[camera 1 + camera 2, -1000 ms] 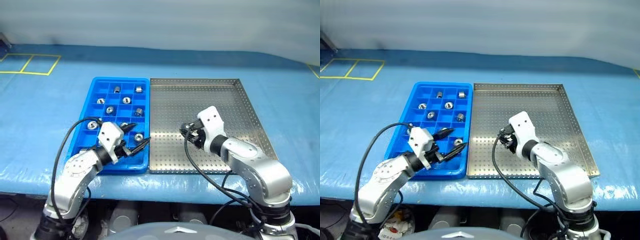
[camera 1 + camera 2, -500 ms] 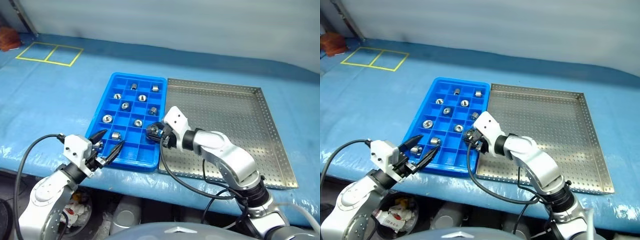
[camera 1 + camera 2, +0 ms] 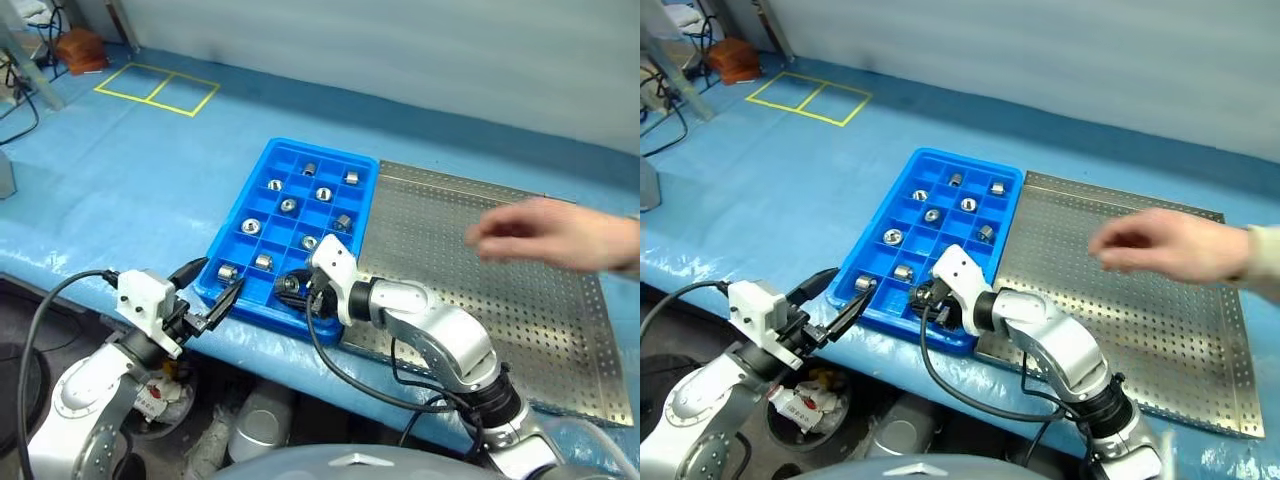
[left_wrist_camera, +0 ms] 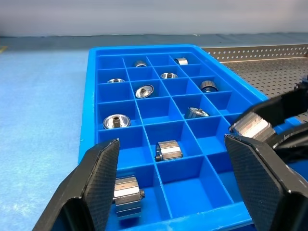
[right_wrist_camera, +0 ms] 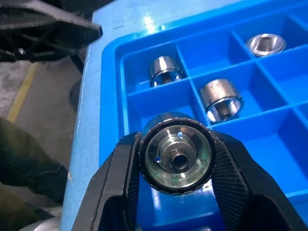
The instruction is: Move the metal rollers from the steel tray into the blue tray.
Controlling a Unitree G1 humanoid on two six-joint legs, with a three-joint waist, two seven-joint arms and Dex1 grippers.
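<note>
Roller [image 5: 178,159] is clamped between the two fingers of the right gripper [image 5: 177,166], its dark centre hole facing the wrist camera. The right gripper is held over the near end of the blue tray [image 3: 232,246], above a compartment by the near rim. Other metal rollers [image 3: 932,215] are seen one to a compartment across the blue tray, from the far row to the near-left corner; whether any near-row cell next to the gripper is filled cannot be told. The steel tray [image 3: 520,330] lies just right of the blue tray, the two rims touching or nearly so. A person's hand [image 3: 535,233] is stretched over the steel tray from the right. The left gripper [image 3: 210,296] is held beside the near-left corner of the blue tray, its fingers well apart and nothing between them.
</note>
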